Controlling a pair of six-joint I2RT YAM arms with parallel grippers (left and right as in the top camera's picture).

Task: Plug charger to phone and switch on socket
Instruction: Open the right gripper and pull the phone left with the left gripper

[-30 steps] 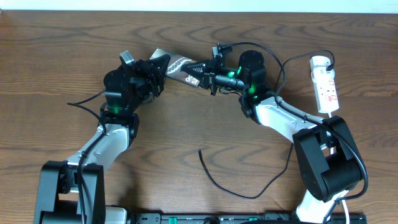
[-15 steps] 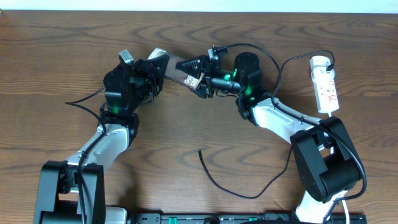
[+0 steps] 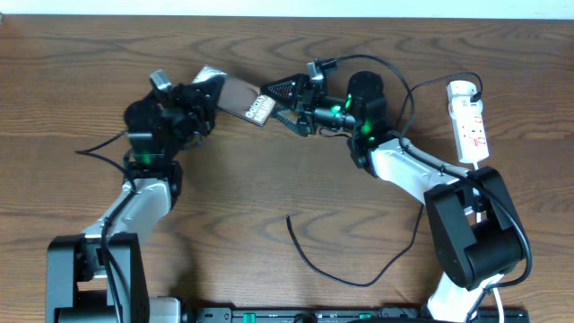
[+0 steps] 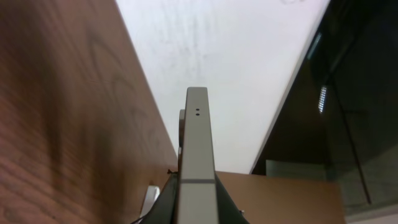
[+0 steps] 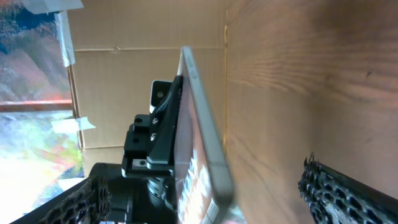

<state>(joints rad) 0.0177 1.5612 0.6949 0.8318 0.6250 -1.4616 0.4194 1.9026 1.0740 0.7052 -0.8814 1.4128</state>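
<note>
Black and thin, the charger [image 3: 314, 266] lies loose on the brown wooden counter [image 3: 233, 188], close to the arm bases. Its free end points away from the bases near the middle of the counter. From there the cable curves back toward them, then sweeps over toward the right arm. Nothing grips it, and its tip is well apart from both tools.

Farther out, the two arms reach inward and meet over the far half of the counter. The left tool [image 3: 208, 90] is clamped narrow on one end of the phone [image 3: 239, 97]. The slab juts out toward the right arm, with its glossy brownish face and white lettering turned up to the overhead camera. In the left wrist view the phone [image 4: 197, 143] shows only its pale edge, rising straight out from between the fingers.

The right tool [image 3: 283, 105] stands wide, its jaws spread to either side of the phone's lettered end. In the right wrist view the phone [image 5: 202, 134] runs tilted between the two dark fingers [image 5: 339, 193] and touches neither. It looks raised off the wood there, though I cannot tell by how much.

At the far right the white socket [image 3: 470, 121] lies flat on the counter, its length running away from the bases, small red marks on its face. It is well apart from the phone and the charger's tip.
</note>
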